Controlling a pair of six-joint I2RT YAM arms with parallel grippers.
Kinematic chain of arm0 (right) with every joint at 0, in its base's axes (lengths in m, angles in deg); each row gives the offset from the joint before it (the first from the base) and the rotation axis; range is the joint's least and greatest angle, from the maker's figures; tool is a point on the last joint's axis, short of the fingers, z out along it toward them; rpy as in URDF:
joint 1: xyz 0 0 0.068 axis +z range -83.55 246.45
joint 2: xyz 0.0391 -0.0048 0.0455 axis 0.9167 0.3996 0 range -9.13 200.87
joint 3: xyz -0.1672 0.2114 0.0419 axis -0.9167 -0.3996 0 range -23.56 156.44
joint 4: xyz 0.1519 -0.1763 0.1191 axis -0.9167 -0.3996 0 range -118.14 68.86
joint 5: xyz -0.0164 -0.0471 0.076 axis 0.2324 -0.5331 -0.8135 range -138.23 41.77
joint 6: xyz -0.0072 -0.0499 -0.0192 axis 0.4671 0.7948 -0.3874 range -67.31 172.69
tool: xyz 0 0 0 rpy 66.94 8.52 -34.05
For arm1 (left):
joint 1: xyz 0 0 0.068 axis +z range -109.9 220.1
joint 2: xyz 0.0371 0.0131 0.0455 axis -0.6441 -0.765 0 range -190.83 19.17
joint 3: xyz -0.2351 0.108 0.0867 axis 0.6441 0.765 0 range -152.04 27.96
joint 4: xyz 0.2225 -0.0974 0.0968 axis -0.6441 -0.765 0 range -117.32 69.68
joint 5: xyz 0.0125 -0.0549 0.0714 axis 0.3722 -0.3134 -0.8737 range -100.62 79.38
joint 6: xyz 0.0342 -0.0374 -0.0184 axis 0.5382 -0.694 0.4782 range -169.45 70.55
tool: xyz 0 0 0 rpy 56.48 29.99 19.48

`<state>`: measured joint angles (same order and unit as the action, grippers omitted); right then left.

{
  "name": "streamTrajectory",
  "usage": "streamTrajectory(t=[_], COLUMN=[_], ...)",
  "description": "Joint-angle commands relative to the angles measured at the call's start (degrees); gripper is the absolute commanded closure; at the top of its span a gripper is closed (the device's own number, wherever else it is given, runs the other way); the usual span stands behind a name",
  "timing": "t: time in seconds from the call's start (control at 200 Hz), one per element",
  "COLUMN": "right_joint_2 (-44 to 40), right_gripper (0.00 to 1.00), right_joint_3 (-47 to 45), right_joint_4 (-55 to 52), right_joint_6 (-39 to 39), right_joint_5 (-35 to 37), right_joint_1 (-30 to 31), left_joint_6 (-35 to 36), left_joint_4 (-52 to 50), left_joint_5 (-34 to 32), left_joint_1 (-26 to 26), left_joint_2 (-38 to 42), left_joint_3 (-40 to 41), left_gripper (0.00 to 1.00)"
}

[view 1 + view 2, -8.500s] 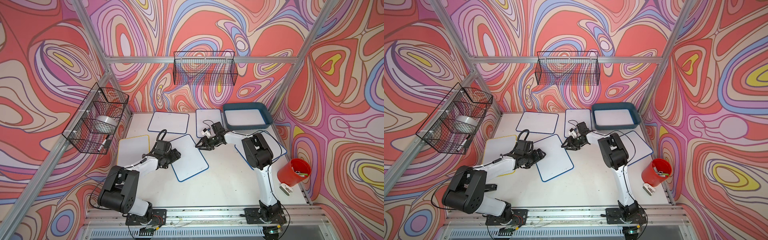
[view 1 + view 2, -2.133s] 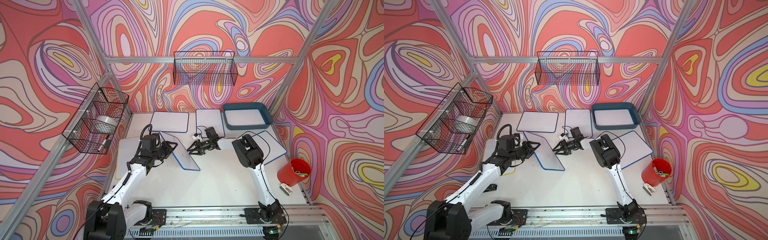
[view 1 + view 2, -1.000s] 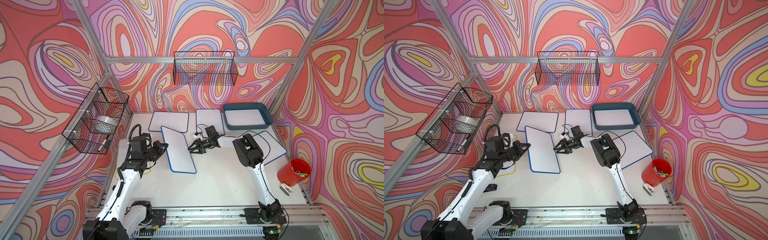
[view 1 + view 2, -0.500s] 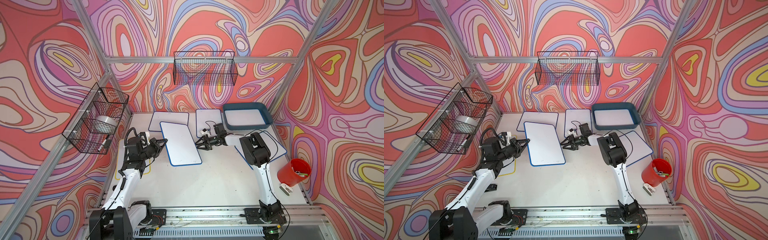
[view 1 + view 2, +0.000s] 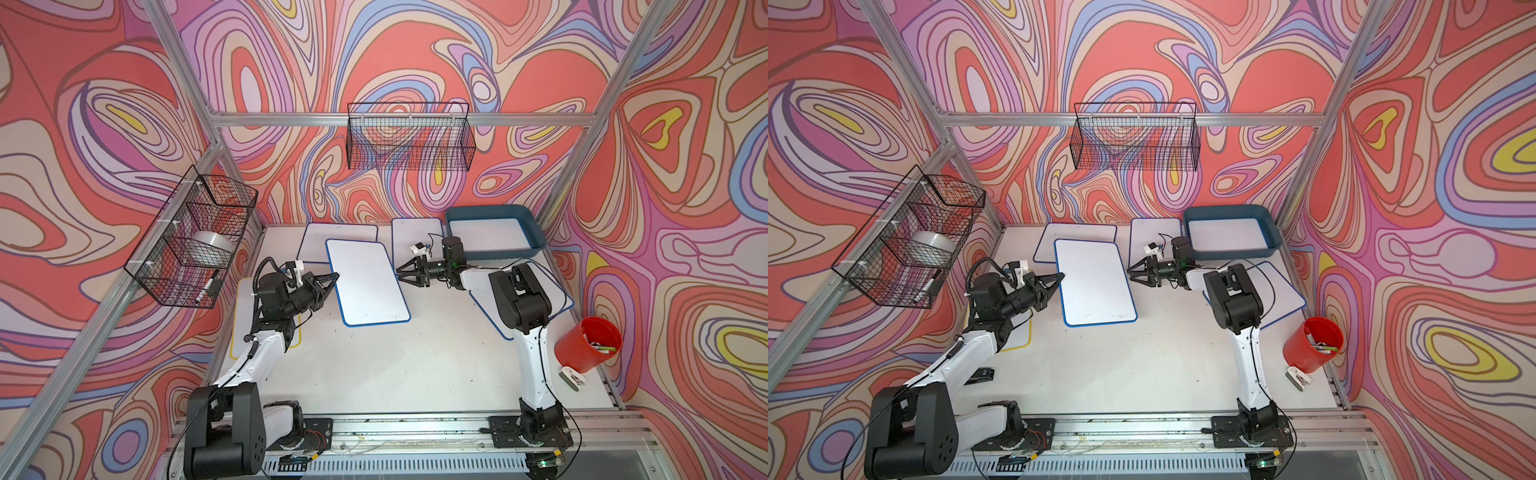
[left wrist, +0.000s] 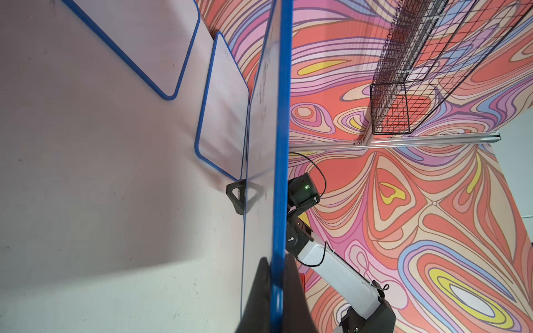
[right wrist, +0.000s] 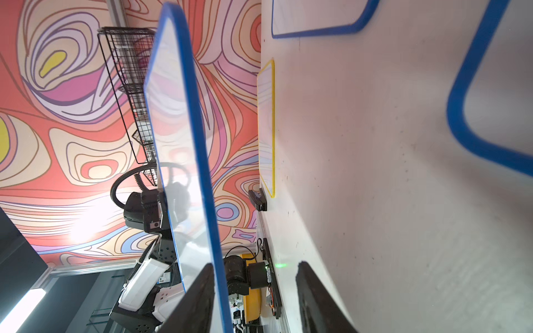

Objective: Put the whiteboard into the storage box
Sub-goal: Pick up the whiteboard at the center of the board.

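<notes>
A blue-framed whiteboard (image 5: 368, 282) (image 5: 1094, 282) hangs tilted above the table's middle, its left edge higher. My left gripper (image 5: 334, 276) (image 5: 1061, 276) is shut on its left edge; in the left wrist view both fingers (image 6: 261, 288) pinch the blue rim (image 6: 281, 144). My right gripper (image 5: 401, 275) (image 5: 1130, 274) stands open at the board's right edge. In the right wrist view the rim (image 7: 202, 161) runs just inside one finger (image 7: 202, 291) of the right gripper (image 7: 256, 265). The teal storage box (image 5: 490, 252) (image 5: 1229, 252) sits at the back right, its floor white.
Other whiteboards lie flat: two at the back (image 5: 338, 237) (image 5: 417, 235), one under the right arm (image 5: 557, 291), a yellow-framed one under the left arm (image 5: 243, 328). A red cup (image 5: 590, 349) stands at the right. Wire baskets (image 5: 409, 141) (image 5: 195, 245) hang on the walls.
The held whiteboard has been lifted off the table and moved back. The open right gripper moved back with its right edge. The left gripper closed on it.
</notes>
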<state>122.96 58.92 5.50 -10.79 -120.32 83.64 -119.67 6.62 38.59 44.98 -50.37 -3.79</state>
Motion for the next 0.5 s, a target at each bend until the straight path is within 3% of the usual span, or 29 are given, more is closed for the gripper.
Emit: streamTrajectory(t=[0.0, 0.245, 0.381, 0.496], right_joint_2=[-2.6, 1.6, 8.8, 9.6], right_gripper=[0.52, 0.48, 0.57, 0.61], right_joint_3=[-1.7, -3.0, 0.9, 1.4], right_joint_4=[7.6, 33.0, 58.2, 58.3], right_joint_6=[-5.1, -25.1, -47.2, -47.7], right_joint_5=[-0.4, -1.4, -1.6, -2.4], right_joint_1=[-1.2, -1.4, -0.7, 0.6], left_joint_6=[-3.0, -5.1, -7.0, -10.0], left_joint_4=[9.1, 13.2, 16.5, 21.3], left_joint_5=[3.2, 3.3, 3.2, 3.9], left_joint_1=[0.3, 0.3, 0.3, 0.2], left_joint_2=[-0.6, -2.5, -4.4, -6.7], left_joint_3=[-0.4, -0.4, -0.4, -1.1], left_gripper=[1.0, 1.0, 1.0, 1.0])
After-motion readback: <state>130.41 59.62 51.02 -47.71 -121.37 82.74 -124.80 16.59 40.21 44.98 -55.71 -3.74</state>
